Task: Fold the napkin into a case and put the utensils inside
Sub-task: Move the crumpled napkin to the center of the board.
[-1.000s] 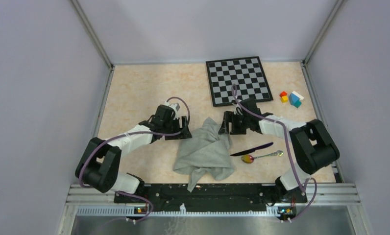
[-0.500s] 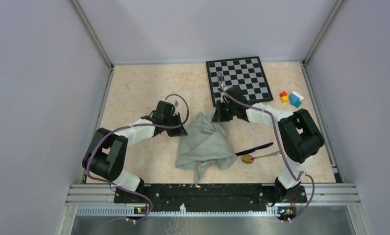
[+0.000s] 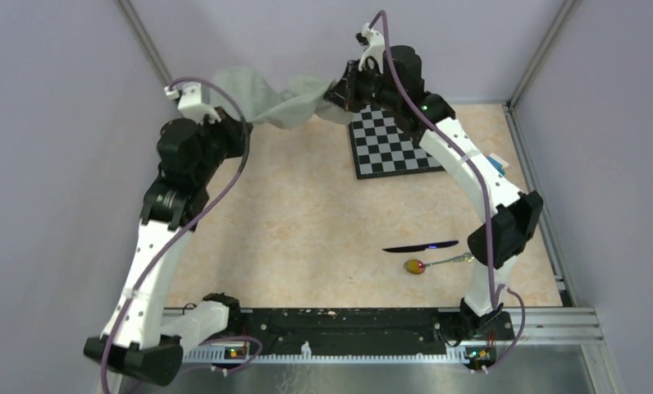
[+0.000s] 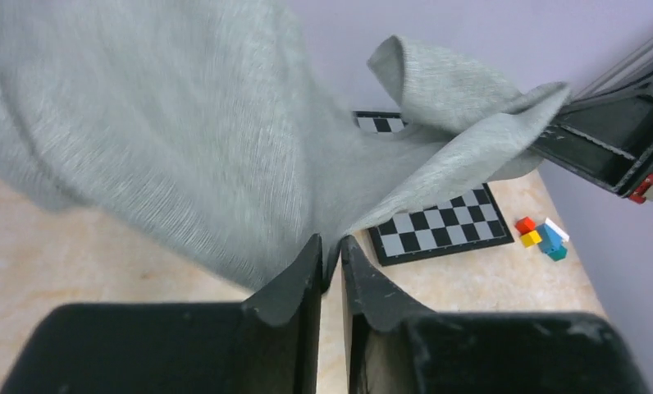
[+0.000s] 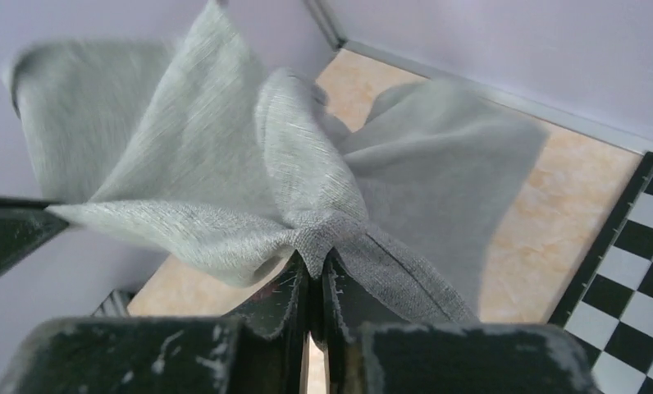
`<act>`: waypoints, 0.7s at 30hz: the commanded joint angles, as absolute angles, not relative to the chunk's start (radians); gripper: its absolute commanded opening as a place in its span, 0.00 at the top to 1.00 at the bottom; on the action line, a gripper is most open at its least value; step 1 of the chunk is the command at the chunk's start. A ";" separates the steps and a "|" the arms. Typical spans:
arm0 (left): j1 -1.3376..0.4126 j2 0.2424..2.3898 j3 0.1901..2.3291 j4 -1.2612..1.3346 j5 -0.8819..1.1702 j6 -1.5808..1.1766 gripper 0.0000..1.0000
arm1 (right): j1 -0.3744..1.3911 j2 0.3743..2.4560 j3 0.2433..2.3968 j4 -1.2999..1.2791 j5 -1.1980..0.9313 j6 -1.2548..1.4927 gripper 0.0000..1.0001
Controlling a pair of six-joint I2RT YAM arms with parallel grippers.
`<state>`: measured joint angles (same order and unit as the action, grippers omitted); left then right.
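The grey-green napkin [image 3: 274, 97] hangs in the air at the back of the table, stretched and sagging between both arms. My left gripper [image 3: 239, 123] is shut on its left corner; in the left wrist view the napkin [image 4: 192, 139] is pinched between the closed jaws of that gripper [image 4: 331, 246]. My right gripper [image 3: 340, 89] is shut on the other corner, and the right wrist view shows the napkin [image 5: 307, 197] bunched into that gripper [image 5: 317, 267]. The dark knife [image 3: 420, 246] and the spoon [image 3: 434, 263] lie on the table at the right front.
A black-and-white chessboard [image 3: 397, 139] lies at the back right, partly under the right arm. Small coloured blocks [image 4: 543, 234] sit right of the chessboard. Walls close the table on three sides.
Both grippers closed on the napkin's corners and lifted it off the table, high toward the back wall. The arms moved left together. Knife and spoon stayed put.
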<state>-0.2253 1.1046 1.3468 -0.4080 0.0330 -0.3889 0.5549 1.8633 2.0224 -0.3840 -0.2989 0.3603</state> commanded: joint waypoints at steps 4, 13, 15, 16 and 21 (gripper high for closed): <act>-0.212 0.856 1.062 -0.657 -0.177 -0.421 0.46 | 0.673 1.595 1.416 -0.150 -0.590 0.502 0.48; -0.212 0.773 0.955 -0.637 -0.166 -0.476 0.01 | 0.688 1.511 1.092 -0.248 -0.314 0.362 0.23; -0.212 0.837 0.953 -0.588 -0.108 -0.498 0.01 | 0.664 1.544 1.136 -0.258 -0.246 0.350 0.22; -0.212 0.878 0.956 -0.569 -0.083 -0.508 0.01 | 0.654 1.565 1.155 -0.245 -0.232 0.356 0.22; -0.209 1.088 0.980 -0.485 -0.044 -0.547 0.01 | 0.683 1.727 1.256 -0.082 -0.131 0.452 0.22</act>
<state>-0.2153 0.9493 0.9596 -0.5930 -0.0891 -0.4999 0.6468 1.6154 1.1633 -0.2367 -0.2642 0.4072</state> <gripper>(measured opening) 0.987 0.779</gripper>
